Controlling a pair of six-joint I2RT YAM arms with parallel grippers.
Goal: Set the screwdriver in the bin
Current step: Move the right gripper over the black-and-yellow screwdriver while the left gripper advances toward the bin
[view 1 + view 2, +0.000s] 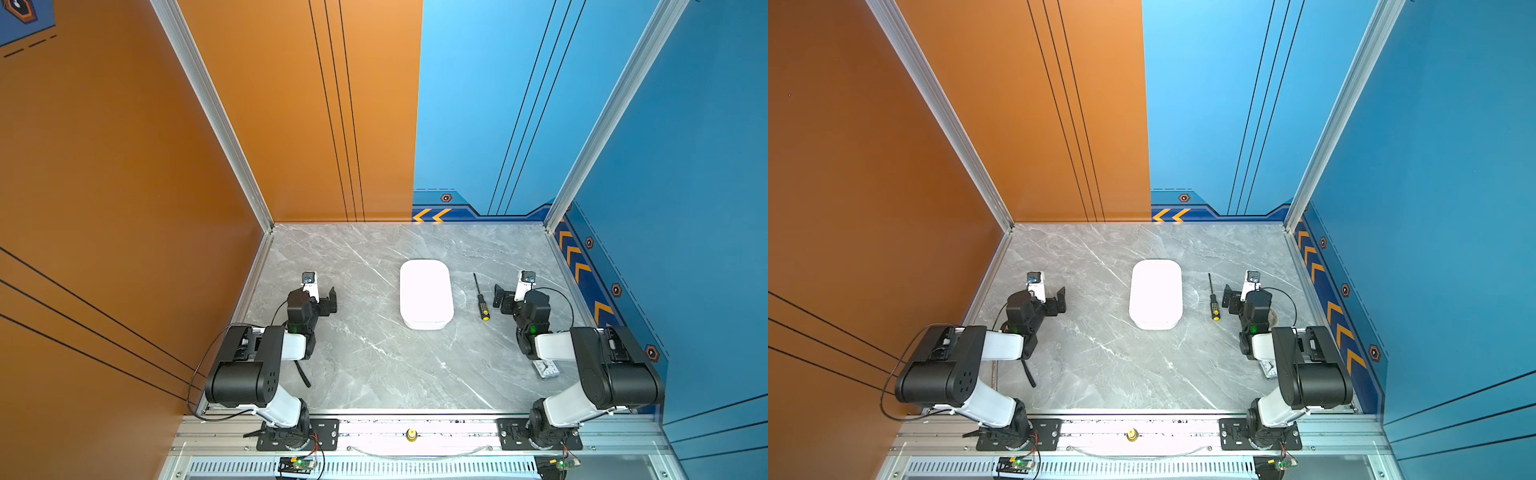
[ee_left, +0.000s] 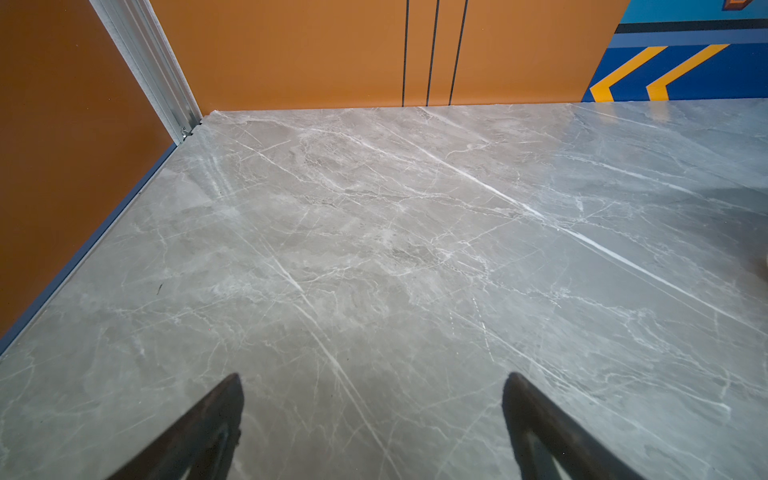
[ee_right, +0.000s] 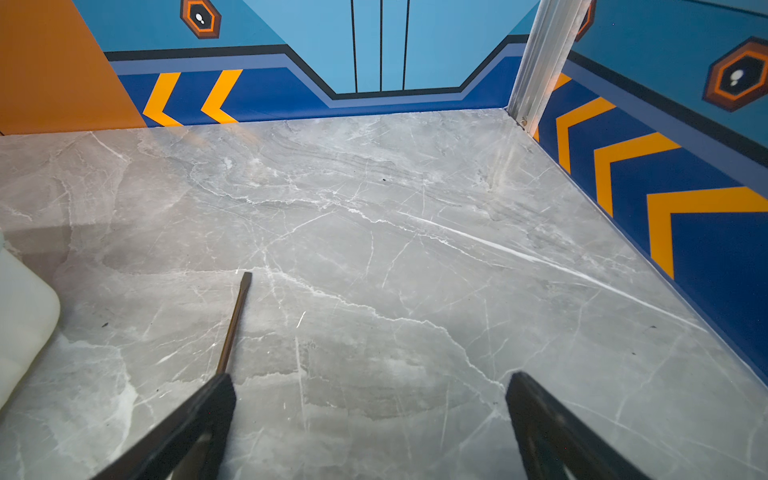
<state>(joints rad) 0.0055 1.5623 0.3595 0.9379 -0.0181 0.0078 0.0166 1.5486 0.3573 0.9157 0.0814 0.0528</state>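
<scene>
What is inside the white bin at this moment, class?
Nothing shows inside the bin; glare washes out its floor, hiding fine detail. The screwdriver lies outside, on the table beside it.

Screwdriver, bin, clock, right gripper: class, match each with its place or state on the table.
Things
1. screwdriver
2. bin
3. clock
4. right gripper

Places or states
A. white, mid-table, nothing in it
B. fingers open, holding nothing
C. lying flat between bin and right gripper
D. partly hidden under the right arm

Pairs: 1-C, 2-A, 3-D, 4-B
</scene>
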